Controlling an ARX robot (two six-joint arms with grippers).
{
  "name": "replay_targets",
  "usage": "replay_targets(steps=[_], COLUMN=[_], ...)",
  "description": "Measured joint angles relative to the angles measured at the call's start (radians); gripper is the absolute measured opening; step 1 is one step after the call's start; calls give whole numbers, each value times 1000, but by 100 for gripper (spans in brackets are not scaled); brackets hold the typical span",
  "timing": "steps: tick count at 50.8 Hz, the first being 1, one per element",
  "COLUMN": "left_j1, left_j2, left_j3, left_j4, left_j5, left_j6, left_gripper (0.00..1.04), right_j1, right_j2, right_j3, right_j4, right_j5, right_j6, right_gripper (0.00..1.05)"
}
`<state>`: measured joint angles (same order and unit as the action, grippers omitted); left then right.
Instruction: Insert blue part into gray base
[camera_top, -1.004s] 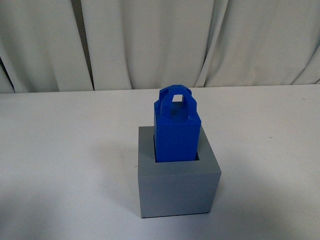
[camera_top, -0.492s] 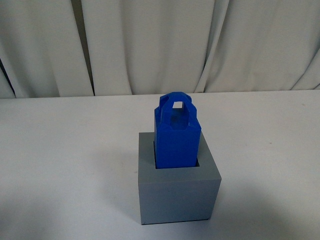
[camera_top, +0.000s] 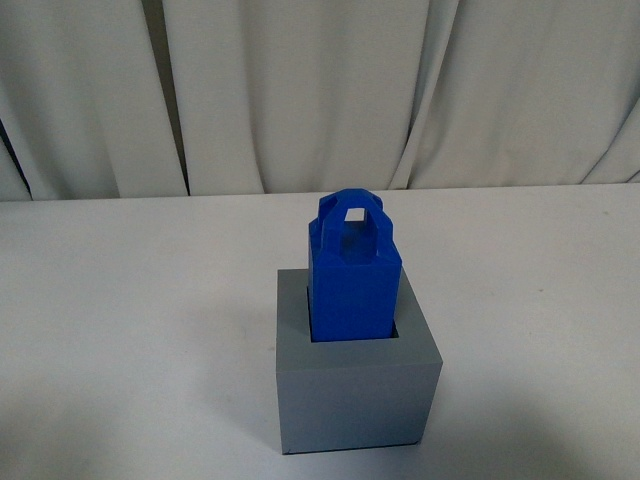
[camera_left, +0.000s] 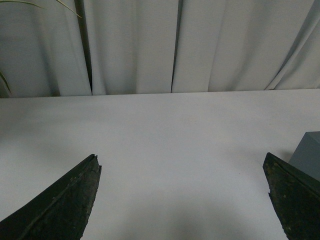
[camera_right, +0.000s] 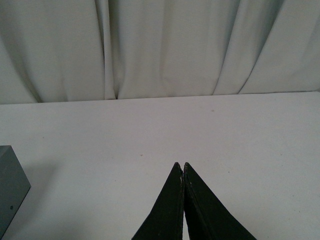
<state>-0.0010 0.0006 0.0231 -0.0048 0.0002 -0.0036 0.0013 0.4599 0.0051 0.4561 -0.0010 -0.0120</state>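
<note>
Standing upright in the square recess of the gray base (camera_top: 355, 385), the blue part (camera_top: 352, 275) has its lower end sunk inside the block while most of its body and the looped handle rise above the rim. A thin dark gap shows at the recess's near right corner, beside the blue part. The base sits on the white table (camera_top: 120, 330), a little right of centre and near the robot, with pale curtains (camera_top: 300, 90) hanging along the table's far edge.

Neither arm appears in the front view. From the left wrist camera, the left gripper (camera_left: 185, 200) has its two dark fingers spread wide apart over bare table with nothing between them; a corner of the gray base (camera_left: 307, 152) shows just beside one finger. From the right wrist camera, the right gripper (camera_right: 183, 167) has its fingertips pressed together, holding nothing, and an edge of the gray base (camera_right: 11, 187) lies well off to one side.
</note>
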Motion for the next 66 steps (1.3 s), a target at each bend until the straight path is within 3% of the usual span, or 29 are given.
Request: replay_targets(steps=[39,43,54,66], left_j1=[0,0,0,0], left_j2=[0,0,0,0], left_j3=[0,0,0,0], left_j4=[0,0,0,0], left_j5=[0,0,0,0], left_j6=[0,0,0,0], left_gripper=[99,99,99,99], right_j1=[0,0,0,0], right_j2=[-288,-420,-455,-455], right_j3=[0,1,1,1], right_j4=[-280,-445,-454,-454], right_j5=[0,-2,-1,-1], right_j6=[0,0,0,0], right_gripper=[2,2,2,36])
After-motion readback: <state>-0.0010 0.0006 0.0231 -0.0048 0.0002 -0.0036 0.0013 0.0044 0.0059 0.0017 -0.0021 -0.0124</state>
